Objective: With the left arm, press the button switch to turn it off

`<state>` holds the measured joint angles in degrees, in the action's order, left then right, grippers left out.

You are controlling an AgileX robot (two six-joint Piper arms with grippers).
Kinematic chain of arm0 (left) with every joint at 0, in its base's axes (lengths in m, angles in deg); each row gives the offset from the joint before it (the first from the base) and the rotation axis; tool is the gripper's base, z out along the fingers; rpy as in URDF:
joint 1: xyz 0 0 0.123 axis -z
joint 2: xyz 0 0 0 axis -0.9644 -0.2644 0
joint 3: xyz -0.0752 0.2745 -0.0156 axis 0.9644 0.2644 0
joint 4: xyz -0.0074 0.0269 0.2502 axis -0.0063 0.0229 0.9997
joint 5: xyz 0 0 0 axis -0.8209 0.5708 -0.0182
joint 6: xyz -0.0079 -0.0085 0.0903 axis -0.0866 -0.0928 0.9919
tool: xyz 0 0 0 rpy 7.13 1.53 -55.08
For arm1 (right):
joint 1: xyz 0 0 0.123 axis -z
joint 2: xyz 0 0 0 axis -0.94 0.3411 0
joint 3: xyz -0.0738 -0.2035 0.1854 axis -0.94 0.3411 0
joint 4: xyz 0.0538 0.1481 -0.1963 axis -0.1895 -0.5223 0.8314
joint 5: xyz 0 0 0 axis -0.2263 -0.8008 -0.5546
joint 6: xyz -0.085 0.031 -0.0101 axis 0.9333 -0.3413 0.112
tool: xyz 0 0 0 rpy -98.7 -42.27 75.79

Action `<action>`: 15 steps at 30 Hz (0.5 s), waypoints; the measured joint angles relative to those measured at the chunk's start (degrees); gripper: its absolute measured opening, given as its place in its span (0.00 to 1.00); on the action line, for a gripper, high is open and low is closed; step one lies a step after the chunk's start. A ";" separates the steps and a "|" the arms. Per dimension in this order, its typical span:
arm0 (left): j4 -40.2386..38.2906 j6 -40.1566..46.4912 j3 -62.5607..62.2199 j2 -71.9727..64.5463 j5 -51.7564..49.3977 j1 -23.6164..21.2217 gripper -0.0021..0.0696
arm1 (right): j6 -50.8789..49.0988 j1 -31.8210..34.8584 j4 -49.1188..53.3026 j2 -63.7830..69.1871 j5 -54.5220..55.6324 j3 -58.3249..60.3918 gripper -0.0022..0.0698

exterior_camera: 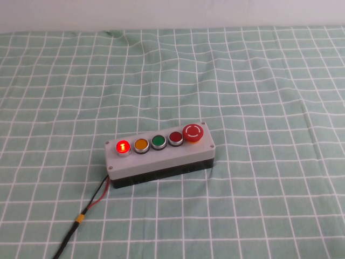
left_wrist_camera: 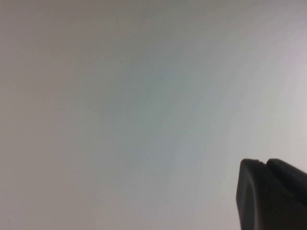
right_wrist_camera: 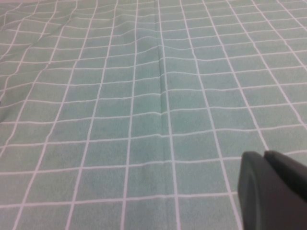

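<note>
Button switch glowing red at left end of grey box, lower centre of high view: press not yet begun. Left gripper facing blank wall; right gripper hanging above checked cloth. Jaw state of both: closed, empty.

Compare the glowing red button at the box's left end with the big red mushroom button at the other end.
The button switch is small, silver-rimmed and lit; the mushroom button is larger, unlit and bears white markings. The switch sits nearly flush, while the mushroom stands proud. Both are red and round, on the grey box. The left gripper and right gripper show only in their wrist views.
</note>
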<state>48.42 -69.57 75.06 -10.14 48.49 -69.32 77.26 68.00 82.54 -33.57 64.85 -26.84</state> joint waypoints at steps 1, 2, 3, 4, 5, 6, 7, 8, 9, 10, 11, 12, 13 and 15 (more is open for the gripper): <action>0.00 0.00 -1.38 0.00 -0.43 0.00 0.03 | 0.00 0.00 0.00 0.00 0.00 0.00 0.01; 0.00 0.00 -3.03 0.00 -1.13 0.00 0.03 | 0.00 0.00 0.00 0.00 0.00 0.00 0.01; 0.00 0.00 -4.54 0.00 -1.95 0.00 0.03 | 0.00 0.00 0.00 0.00 0.00 0.00 0.01; 0.00 0.00 -6.56 0.00 -3.52 0.00 0.03 | 0.00 0.00 0.00 0.00 0.00 0.00 0.01; 0.00 0.00 -8.75 0.00 -5.62 0.00 0.03 | 0.00 0.00 0.00 0.00 0.00 0.00 0.01; 0.00 0.00 -10.60 0.00 -7.60 0.00 0.03 | 0.00 0.00 0.00 0.00 0.00 0.00 0.01; 0.00 0.00 -12.97 0.00 -10.43 0.00 0.03 | 0.00 0.00 0.00 0.00 0.00 0.00 0.01; 0.00 0.00 -15.40 0.00 -13.55 0.00 0.03 | 0.00 0.00 0.00 0.00 0.00 0.00 0.01; 0.00 0.00 -17.85 0.00 -16.21 0.00 0.03 | 0.00 0.00 0.00 0.00 0.00 0.00 0.01; 0.00 0.00 -20.34 0.00 -19.56 0.00 0.03 | 0.00 0.00 0.00 0.00 0.00 0.00 0.01; 0.00 0.00 -22.77 0.00 -23.05 0.00 0.03 | 0.00 0.00 0.00 0.00 0.00 0.00 0.01; 0.00 0.00 -24.74 -0.36 -26.46 0.00 0.03 | 0.00 0.00 0.00 0.00 0.00 0.00 0.01; 0.00 0.00 -27.23 -1.12 -29.94 0.00 0.03 | 0.00 0.00 0.00 0.00 0.00 0.00 0.01; 0.00 0.00 -31.53 -3.40 -36.39 0.00 0.03 | 0.00 0.00 0.00 0.00 0.00 0.00 0.01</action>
<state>48.42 -69.57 43.52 -13.54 12.10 -69.32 77.26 68.00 82.54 -33.57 64.85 -26.84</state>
